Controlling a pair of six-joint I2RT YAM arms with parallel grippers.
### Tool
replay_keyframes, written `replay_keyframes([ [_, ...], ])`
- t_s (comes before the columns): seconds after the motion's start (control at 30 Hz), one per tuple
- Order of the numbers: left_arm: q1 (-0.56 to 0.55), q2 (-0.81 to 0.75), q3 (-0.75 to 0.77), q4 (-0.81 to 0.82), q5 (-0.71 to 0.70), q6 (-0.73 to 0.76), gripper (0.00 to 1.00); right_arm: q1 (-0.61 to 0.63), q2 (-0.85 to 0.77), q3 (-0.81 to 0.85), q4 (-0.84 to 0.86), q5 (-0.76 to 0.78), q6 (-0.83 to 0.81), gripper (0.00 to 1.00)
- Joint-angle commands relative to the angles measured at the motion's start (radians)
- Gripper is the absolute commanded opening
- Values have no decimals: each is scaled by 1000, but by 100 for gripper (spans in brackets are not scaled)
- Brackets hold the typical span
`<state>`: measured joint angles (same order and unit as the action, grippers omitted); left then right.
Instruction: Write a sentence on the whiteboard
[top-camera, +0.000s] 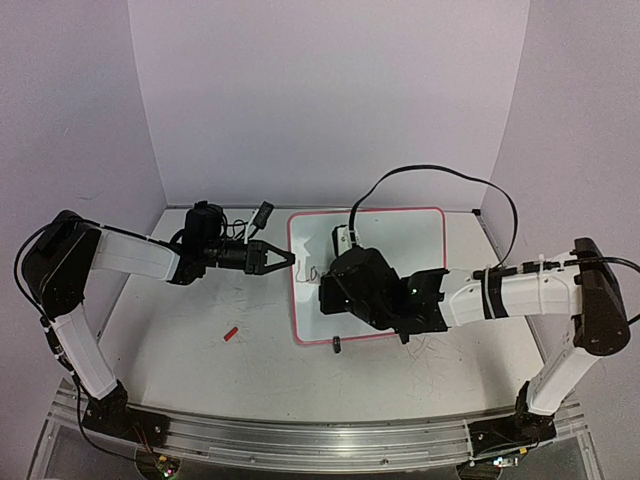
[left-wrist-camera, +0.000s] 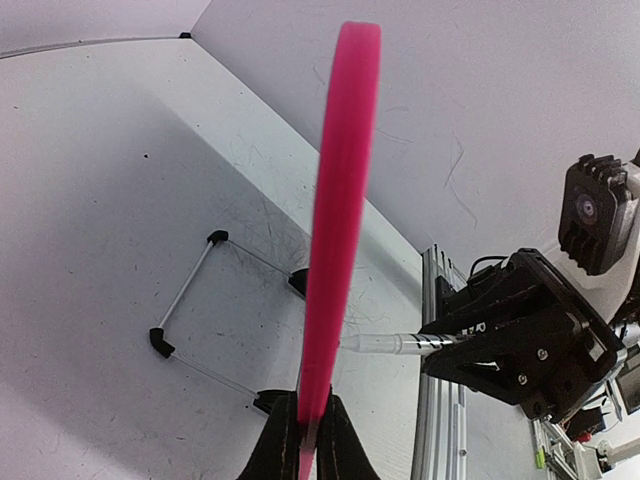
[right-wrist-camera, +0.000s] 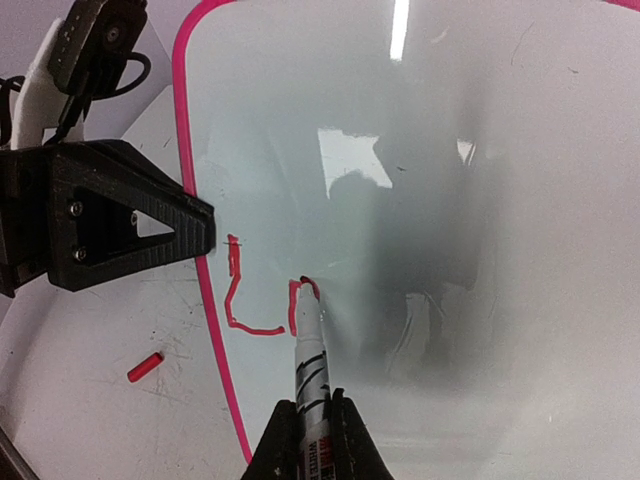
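Two arms meet at the left side of the whiteboard (top-camera: 400, 240), which sits at the far middle of the desk (top-camera: 200, 340) with its long sides running left to right. The left gripper (top-camera: 288, 258) reaches in from the left, and its fingers are pinched narrow on the board's pink-red left rim; its wrist camera sees that rim edge-on, rising straight up from between the two fingertips. Behind the board in that view, a thin wire stand (left-wrist-camera: 190, 308) with black corner feet rests on the desk surface. The right gripper (right-wrist-camera: 308, 425) comes in from the right over the white face and is clamped on a marker (right-wrist-camera: 306, 365), whose red tip touches the board near the left rim. Only a small part of the sentence (right-wrist-camera: 262, 300) is there: a red "L" just beside the rim and, to its right, a partly drawn second letter under the tip. The rest of the white face carries only glare and the dark reflection of the arm. A small red cap (top-camera: 231, 333) lies on the desk left of the board's near-left corner, apart from both grippers. How steeply the board leans cannot be told.
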<state>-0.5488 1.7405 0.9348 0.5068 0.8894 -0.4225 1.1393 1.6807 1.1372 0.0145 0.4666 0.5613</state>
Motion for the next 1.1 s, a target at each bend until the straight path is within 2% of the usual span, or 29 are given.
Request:
replay_keyframes([
  [0.0, -16, -3, 24, 21, 72, -22, 0, -16, 35, 27, 1, 0, -12, 0],
  [0.2, -16, -5, 27, 21, 71, -22, 0, -15, -10, -5, 7, -5, -9, 0],
  [0.37, -17, -2, 28, 21, 74, -24, 0, -21, -94, -75, 82, -8, -30, 0],
  [1.07, -15, -1, 29, 21, 76, -24, 0, -30, -48, -58, 34, -3, 5, 0],
])
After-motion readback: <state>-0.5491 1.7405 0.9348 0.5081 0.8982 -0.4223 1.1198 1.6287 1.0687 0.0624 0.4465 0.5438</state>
